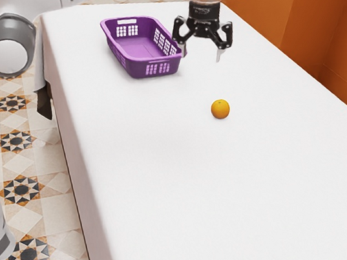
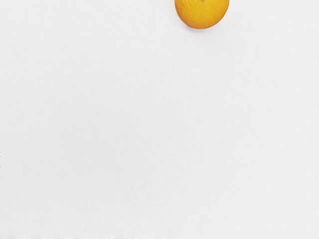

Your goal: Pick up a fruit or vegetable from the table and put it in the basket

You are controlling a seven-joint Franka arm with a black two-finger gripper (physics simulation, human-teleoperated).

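On this table [image 1: 155, 185], with the basket [image 1: 140, 68] off toward the exterior view's left, my gripper [image 1: 201, 54] is spread wide and empty; I'd centre it over the orange [image 1: 221, 109] sitting out there, lower straight, then squeeze gently round its middle. Smooth white table, latticed purple basket, round, lightly dimpled orange

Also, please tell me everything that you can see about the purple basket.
The basket is purple, plastic-looking and roughly rectangular, with rounded corners, a rim, groups of small openings in its walls and a slot at its far end. It stands upright on the white table, its visible floor bare. The open tool hovers near one corner.
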